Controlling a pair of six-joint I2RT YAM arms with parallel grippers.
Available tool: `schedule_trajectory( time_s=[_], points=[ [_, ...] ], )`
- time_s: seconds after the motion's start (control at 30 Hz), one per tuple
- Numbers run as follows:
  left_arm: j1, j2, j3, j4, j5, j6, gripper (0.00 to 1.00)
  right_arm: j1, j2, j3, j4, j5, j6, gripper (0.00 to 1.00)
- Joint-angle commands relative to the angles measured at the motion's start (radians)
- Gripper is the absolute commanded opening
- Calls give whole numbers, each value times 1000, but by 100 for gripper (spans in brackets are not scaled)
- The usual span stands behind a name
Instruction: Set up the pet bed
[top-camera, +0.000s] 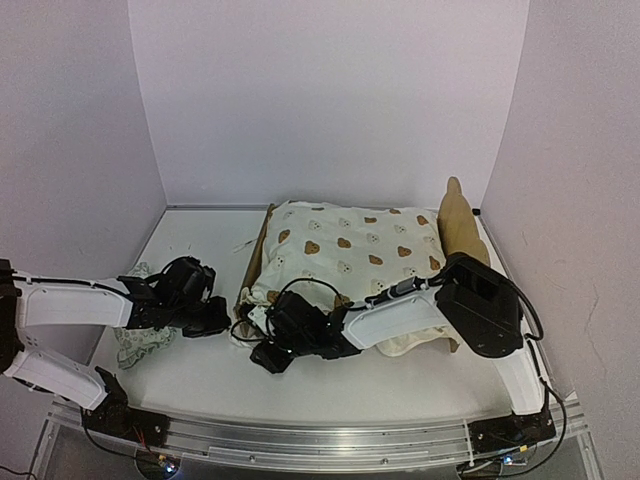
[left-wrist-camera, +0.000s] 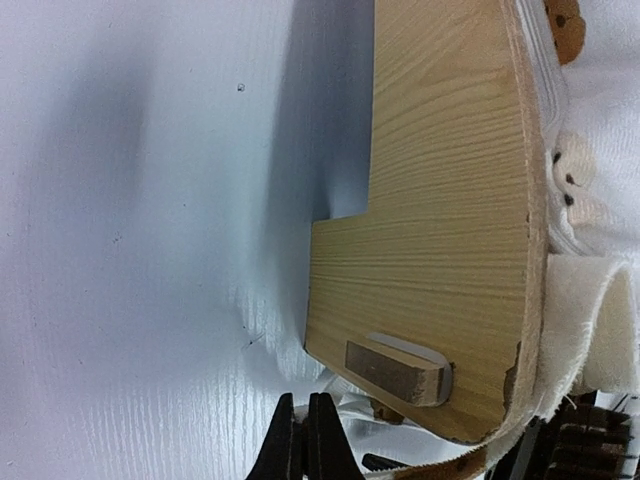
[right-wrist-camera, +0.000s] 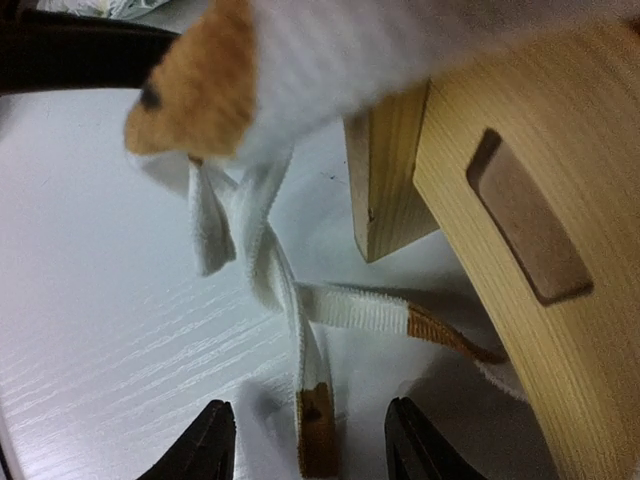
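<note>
Between the fingers of the right gripper (right-wrist-camera: 312, 452), which stand about half apart and clamp nothing, lies the tan-tipped end of a loose tie (right-wrist-camera: 312, 400) on the white counter (top-camera: 350, 405). Just ahead of that gripper and to its right rises a wooden corner of the pet bed (right-wrist-camera: 540, 250), with the cream bear-print cover (right-wrist-camera: 330, 60) hanging over it from above. The left gripper (left-wrist-camera: 305, 445) is closed on a thin white tie. It is near the outer face of the low end board, which stands just in front of it and to its right, with a fold of the cover showing past the board's edge. Behind this gripper, on the side away from the bed and partly under the left arm, a small ruffled pillow (top-camera: 140, 342) lies on the counter. As I judge it, the work is perhaps halfway. The frame stands assembled and the cover is spread over it. The tie at this corner is not yet fastened, and the other corners cannot be checked. The pillow has yet to be placed on the bed.
</note>
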Motion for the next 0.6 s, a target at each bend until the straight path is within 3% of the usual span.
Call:
schedule_trajectory(
  time_s=[0.0, 0.33, 0.57],
  points=[
    [1, -35, 0, 17, -2, -7, 0, 28, 53, 40, -51, 82, -69, 46],
    [2, -45, 3, 12, 1, -4, 0, 69, 84, 19, -55, 255, -153, 4],
    [1, -62, 15, -15, -10, -2, 0, 80, 29, -33, -51, 365, -164, 0]
  ],
)
